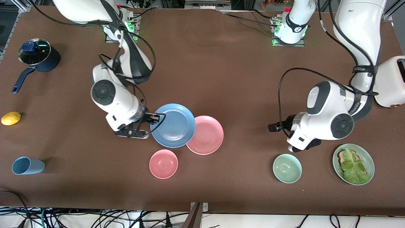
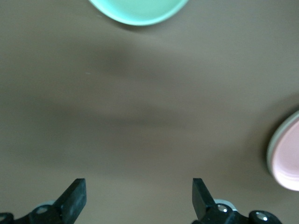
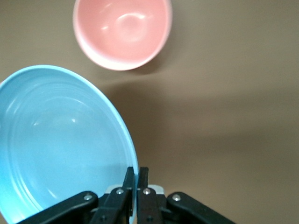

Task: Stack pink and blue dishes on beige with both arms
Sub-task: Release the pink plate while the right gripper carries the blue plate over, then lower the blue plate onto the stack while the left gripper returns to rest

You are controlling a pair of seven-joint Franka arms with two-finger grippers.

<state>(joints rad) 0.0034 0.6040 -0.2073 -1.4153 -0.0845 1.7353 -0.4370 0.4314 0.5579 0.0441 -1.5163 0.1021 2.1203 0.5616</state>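
Note:
My right gripper (image 1: 154, 118) (image 3: 137, 179) is shut on the rim of the blue plate (image 1: 173, 125) (image 3: 60, 144), pinching the edge toward the right arm's end. The plate's other edge overlaps the pink plate (image 1: 207, 135) (image 2: 286, 156), which lies flat mid-table. A paler rim shows under the pink plate's edge in the left wrist view; otherwise the beige plate is hidden. My left gripper (image 1: 274, 127) (image 2: 139, 196) hangs open over bare table between the pink plate and the green bowl, holding nothing.
A pink bowl (image 1: 163, 163) (image 3: 122, 32) sits nearer the camera than both plates. Toward the left arm's end are a green bowl (image 1: 287, 168) (image 2: 138, 9), a green plate with lettuce (image 1: 353, 163) and a toaster (image 1: 390, 81). A blue cup (image 1: 28, 165), lemon (image 1: 11, 118) and pot (image 1: 38, 57) occupy the right arm's end.

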